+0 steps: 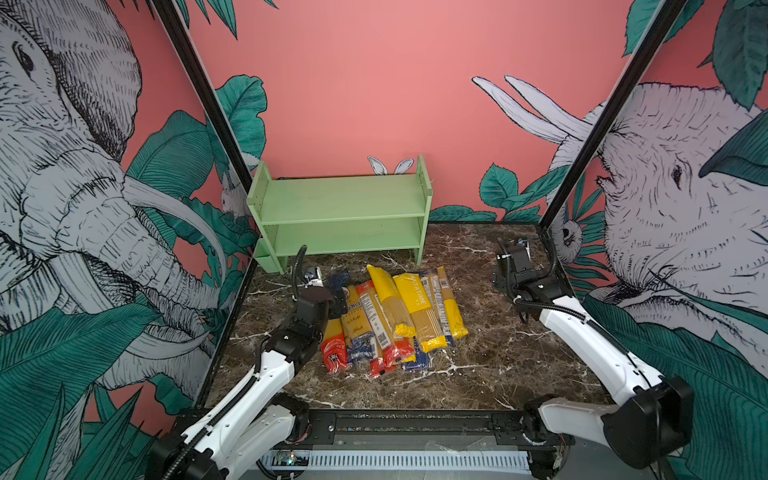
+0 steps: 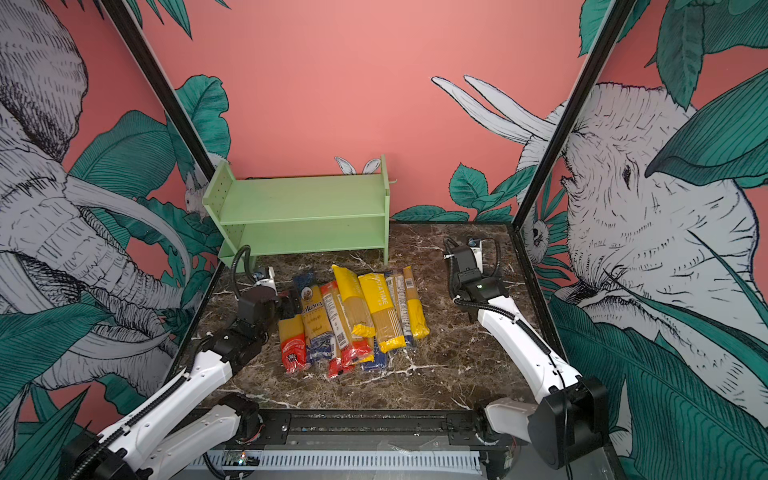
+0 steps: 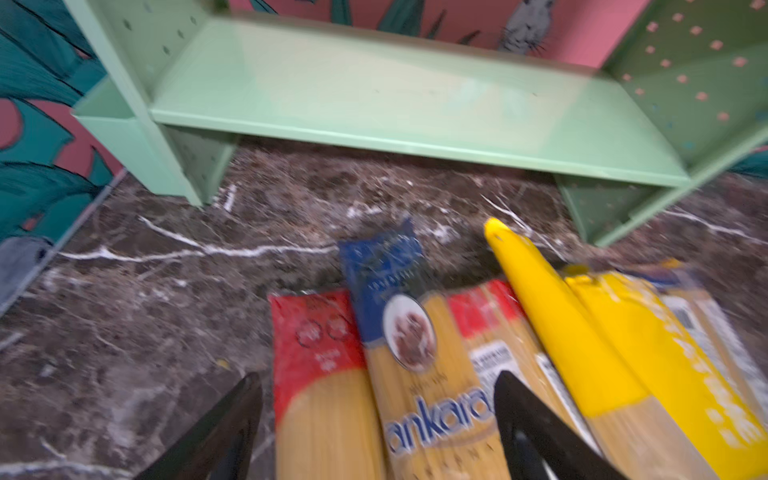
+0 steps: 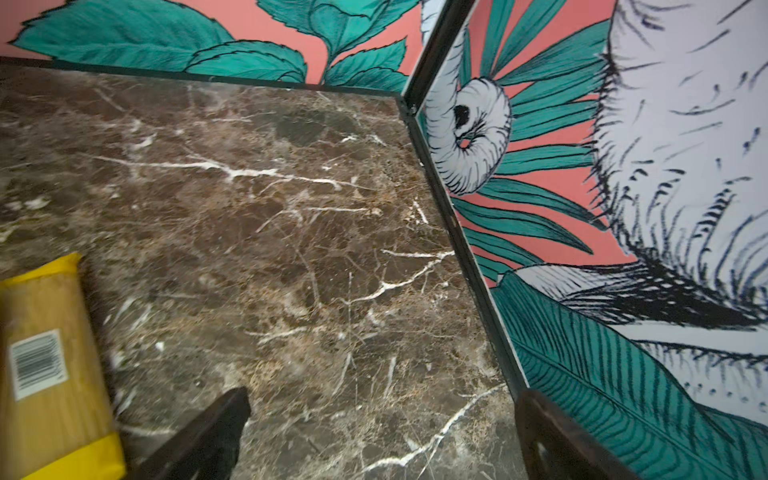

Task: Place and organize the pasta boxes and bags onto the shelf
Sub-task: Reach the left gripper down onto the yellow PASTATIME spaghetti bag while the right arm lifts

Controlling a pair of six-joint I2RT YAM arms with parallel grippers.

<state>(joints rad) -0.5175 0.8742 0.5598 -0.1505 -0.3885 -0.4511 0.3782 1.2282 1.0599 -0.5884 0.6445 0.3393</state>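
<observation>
Brown-marble table (image 1: pixel 498 357) with spaghetti packs (image 1: pixel 390 320) and mint-green shelf (image 1: pixel 345 203), viewed from above and from both wrists.
Showed the spaghetti packs heaped side by side at mid-table, partly overlapping, ends pointing toward the shelf, near its front yet apart from it. Showed the shelf upright against the pink back wall (image 1: pixel 374 83), toward the left of the table. Caught the left gripper (image 3: pixel 376 386) over the heap's left edge, jaws spread wide and clamped on nothing, clear of a red-ended pack (image 3: pixel 316 332); could not tell contact with the blue-topped ankara pack (image 3: pixel 419 374) through the blur. Caught the right gripper (image 4: pixel 384 395) over bare marble near the far right corner, jaws likewise parted and empty, well apart from the heap, with one yellow-ended pack (image 4: pixel 50 365) at the edge of its wrist view.
</observation>
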